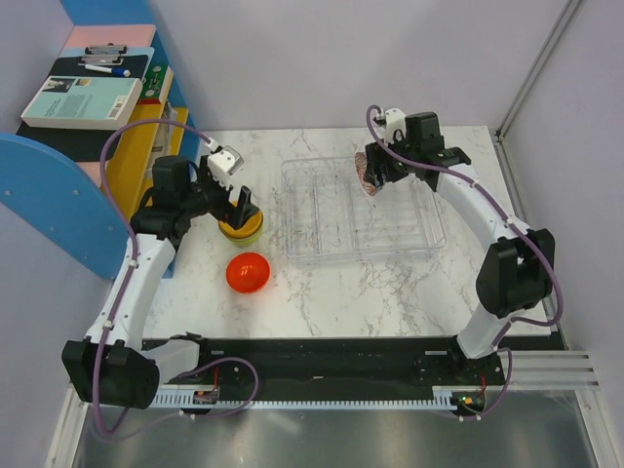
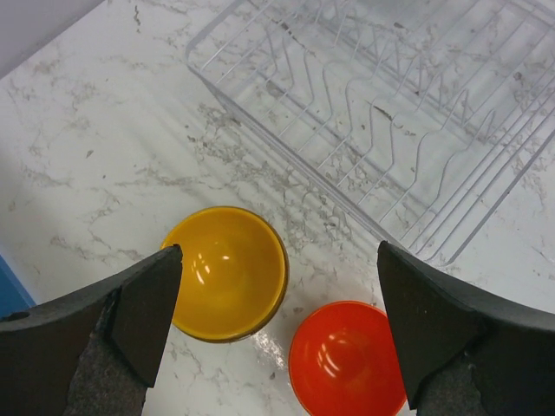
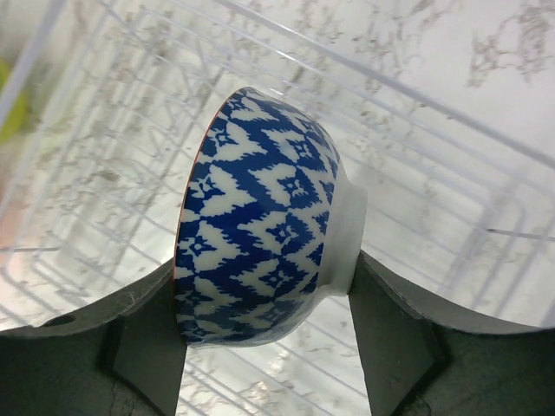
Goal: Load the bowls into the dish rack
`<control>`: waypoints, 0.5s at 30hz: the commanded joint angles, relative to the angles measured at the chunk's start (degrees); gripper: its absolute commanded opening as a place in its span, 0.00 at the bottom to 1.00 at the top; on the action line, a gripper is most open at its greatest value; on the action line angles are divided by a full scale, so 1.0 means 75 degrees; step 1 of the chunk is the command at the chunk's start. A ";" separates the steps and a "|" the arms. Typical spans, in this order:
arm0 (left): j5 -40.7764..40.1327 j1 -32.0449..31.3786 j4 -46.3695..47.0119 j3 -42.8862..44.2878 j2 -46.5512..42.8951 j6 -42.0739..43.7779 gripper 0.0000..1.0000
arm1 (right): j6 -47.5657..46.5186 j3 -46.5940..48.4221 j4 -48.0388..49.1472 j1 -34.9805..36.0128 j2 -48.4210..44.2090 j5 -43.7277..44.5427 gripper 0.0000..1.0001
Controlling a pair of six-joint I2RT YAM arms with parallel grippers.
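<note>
The clear dish rack (image 1: 390, 226) lies at the table's middle right with no bowl resting in it. My right gripper (image 1: 375, 175) is shut on the blue-white zigzag bowl (image 3: 260, 230), held on edge over the rack's far middle part. A yellow-orange bowl (image 1: 240, 230) stands left of the rack, with a lime green edge under it. A red-orange bowl (image 1: 248, 272) stands just in front of it. My left gripper (image 1: 244, 209) is open above the yellow-orange bowl (image 2: 227, 271), with the red-orange bowl (image 2: 347, 360) near its right finger. The pale mint bowl is not in view.
A blue shelf unit with books (image 1: 83, 97) and a yellow block (image 1: 136, 161) stands along the table's left edge, close behind my left arm. Grey walls close the back and right. The rack's near corner (image 2: 408, 247) lies just right of the two bowls.
</note>
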 commanded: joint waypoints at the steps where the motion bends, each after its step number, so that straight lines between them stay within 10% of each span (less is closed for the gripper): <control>1: 0.0019 0.0470 -0.0084 -0.0487 -0.0335 0.0005 1.00 | -0.1540 0.0885 -0.0343 0.0497 0.0146 0.1868 0.00; 15: 0.0500 0.2310 0.0620 -0.1508 -0.1144 -0.0288 1.00 | -0.3416 0.1448 -0.0249 0.1717 0.0943 0.3886 0.00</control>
